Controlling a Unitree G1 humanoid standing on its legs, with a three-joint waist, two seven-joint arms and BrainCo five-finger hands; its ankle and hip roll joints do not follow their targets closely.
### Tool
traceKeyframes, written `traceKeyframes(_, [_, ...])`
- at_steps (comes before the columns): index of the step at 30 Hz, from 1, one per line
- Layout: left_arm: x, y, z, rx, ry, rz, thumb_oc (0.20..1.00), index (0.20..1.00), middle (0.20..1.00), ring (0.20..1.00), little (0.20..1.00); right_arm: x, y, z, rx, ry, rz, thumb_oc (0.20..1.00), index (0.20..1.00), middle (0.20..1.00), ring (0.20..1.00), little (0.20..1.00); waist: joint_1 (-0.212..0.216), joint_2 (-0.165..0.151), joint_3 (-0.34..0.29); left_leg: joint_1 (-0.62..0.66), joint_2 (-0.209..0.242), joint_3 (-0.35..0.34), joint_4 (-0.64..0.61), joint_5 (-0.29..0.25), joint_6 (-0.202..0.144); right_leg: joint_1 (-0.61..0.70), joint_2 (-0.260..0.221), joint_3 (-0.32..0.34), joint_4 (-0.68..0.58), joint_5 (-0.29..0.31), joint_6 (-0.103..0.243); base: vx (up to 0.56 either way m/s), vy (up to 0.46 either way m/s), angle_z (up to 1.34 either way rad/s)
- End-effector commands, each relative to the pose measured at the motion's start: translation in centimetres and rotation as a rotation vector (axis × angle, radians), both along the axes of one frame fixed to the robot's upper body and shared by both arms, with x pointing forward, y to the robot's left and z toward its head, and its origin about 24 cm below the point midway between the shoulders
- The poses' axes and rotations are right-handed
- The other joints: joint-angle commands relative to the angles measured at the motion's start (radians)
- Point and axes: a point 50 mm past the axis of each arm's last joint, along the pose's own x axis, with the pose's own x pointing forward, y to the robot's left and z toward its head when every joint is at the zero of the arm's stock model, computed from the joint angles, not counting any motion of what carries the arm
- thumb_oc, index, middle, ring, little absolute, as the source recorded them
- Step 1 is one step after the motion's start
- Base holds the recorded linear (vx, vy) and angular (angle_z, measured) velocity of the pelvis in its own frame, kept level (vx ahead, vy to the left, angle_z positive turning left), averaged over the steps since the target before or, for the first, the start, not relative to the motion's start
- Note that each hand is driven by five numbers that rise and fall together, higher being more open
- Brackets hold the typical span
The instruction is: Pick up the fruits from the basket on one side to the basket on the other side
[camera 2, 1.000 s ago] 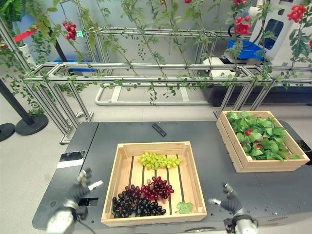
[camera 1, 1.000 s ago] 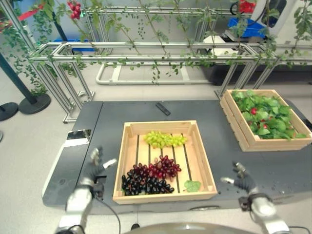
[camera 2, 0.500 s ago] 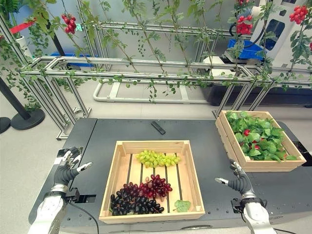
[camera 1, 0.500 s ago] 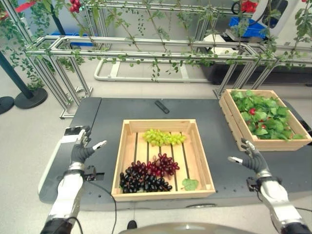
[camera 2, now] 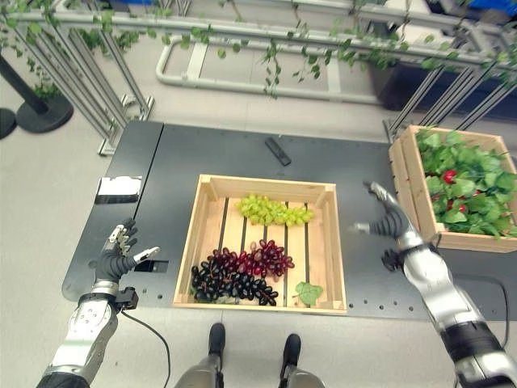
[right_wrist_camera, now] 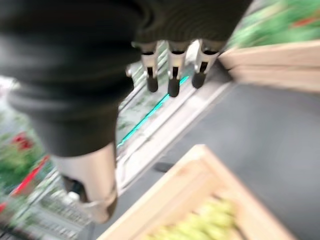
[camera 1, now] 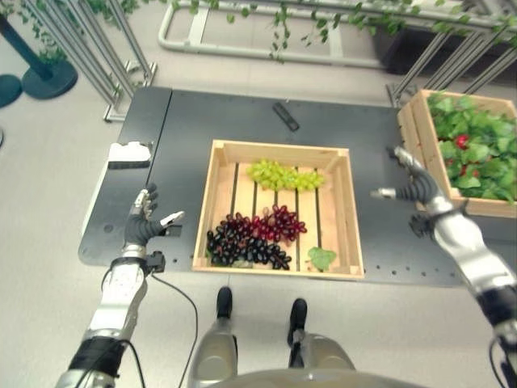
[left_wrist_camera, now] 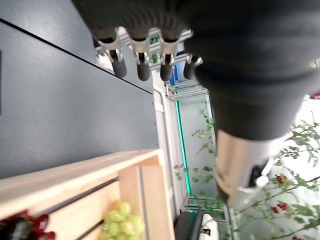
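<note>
A shallow wooden crate [camera 1: 212, 212] in the middle of the dark table holds a green grape bunch [camera 1: 283, 174] at its far side, dark purple and red grapes [camera 1: 252, 237] at its near side, and a single green leaf [camera 1: 321, 258]. A second wooden crate [camera 2: 414, 187] at the right holds green leaves with red fruits [camera 2: 450, 175] among them. My left hand [camera 1: 144, 226] hovers open over the table's left edge, beside the middle crate. My right hand [camera 2: 387, 221] is open above the table between the two crates. Both hands are empty.
A small black remote-like object [camera 1: 285, 115] lies on the table beyond the middle crate. A white and silver panel [camera 1: 128, 153] sits on the table's left edge. Metal frames with vines [camera 2: 266, 36] stand behind the table.
The camera has tilted down, shifting the whole picture. My right hand rose and moved forward towards the gap between the crates. My left hand stays beside the middle crate.
</note>
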Motion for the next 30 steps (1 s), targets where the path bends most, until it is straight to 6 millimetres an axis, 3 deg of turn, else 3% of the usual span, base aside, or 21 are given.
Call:
traceKeyframes(1, [0.5,0.5,2.8,0.01,-0.132,0.011,1.0,1.0,1.0,1.0,1.0,0.8,0.5,3.2,-0.119,-0.106,0.009,1.0,1.0,1.0,1.0,1.0,0.029,-0.027,-0.018,-0.016,0.076,0.015,0.076,-0.043,-0.024,-0.089,-0.104,0.024,0.13,-0.019,0.086,-0.04,0.006,-0.03])
traceKeyframes(2, [0.7,0.4,2.9,0.016,-0.134,0.009,1.0,1.0,1.0,1.0,1.0,1.6,0.7,4.8,-0.235,-0.131,-0.011,1.0,1.0,1.0,1.0,1.0,0.039,-0.026,-0.003,-0.032,0.078,0.014,0.07,-0.032,-0.027,-0.108,-0.102,0.024,0.132,-0.017,0.084,0.0,0.0,0.0])
traceKeyframes(4, [0.8,0.4,3.0,0.012,-0.14,0.015,1.0,1.0,1.0,1.0,1.0,2.1,1.1,5.7,-0.276,-0.155,-0.017,1.0,1.0,1.0,1.0,1.0,0.04,-0.024,0.006,-0.038,0.08,0.013,0.065,-0.025,-0.028,-0.121,-0.101,0.024,0.133,-0.016,0.083,-0.03,-0.004,0.04])
traceKeyframes(5, [1.0,0.3,3.2,0.015,-0.146,0.024,1.0,1.0,1.0,1.0,1.0,2.7,1.9,7.7,-0.387,-0.2,-0.022,1.0,1.0,1.0,1.0,1.0,0.049,-0.025,0.024,-0.054,0.083,0.01,0.058,-0.016,-0.029,-0.142,-0.1,0.024,0.139,-0.016,0.081,-0.04,-0.008,0.0])
traceKeyframes(8, [1.5,0.2,3.6,0.025,-0.162,0.049,1.0,1.0,1.0,1.0,1.0,3.5,3.7,10.4,-0.518,-0.285,-0.024,1.0,1.0,1.0,1.0,1.0,0.055,-0.025,0.056,-0.082,0.083,0.003,0.064,-0.011,-0.027,-0.176,-0.104,0.024,0.157,-0.019,0.078,-0.05,-0.012,0.03])
traceKeyframes(13, [2.0,0.0,3.9,0.023,-0.173,0.064,1.0,1.0,1.0,1.0,1.0,4.0,5.3,11.7,-0.603,-0.315,-0.016,1.0,1.0,1.0,1.0,1.0,0.059,-0.024,0.089,-0.109,0.078,-0.007,0.075,-0.008,-0.024,-0.206,-0.106,0.025,0.174,-0.021,0.073,-0.03,-0.007,0.03])
traceKeyframes(23, [2.8,-0.2,4.8,0.001,-0.215,0.096,1.0,1.0,1.0,1.0,1.0,5.2,6.5,11.8,-0.622,-0.302,-0.029,1.0,1.0,1.0,1.0,1.0,0.071,-0.02,0.128,-0.146,0.073,-0.018,0.082,0.0,-0.023,-0.235,-0.111,0.024,0.178,-0.017,0.069,-0.03,-0.008,0.04])
traceKeyframes(30, [3.2,-0.4,4.9,-0.015,-0.22,0.119,1.0,1.0,1.0,1.0,1.0,6.2,7.8,9.7,-0.698,-0.21,-0.004,1.0,1.0,1.0,1.0,1.0,0.082,-0.016,0.156,-0.191,0.069,-0.03,0.094,0.007,-0.023,-0.274,-0.112,0.018,0.184,-0.009,0.066,-0.03,-0.002,0.01])
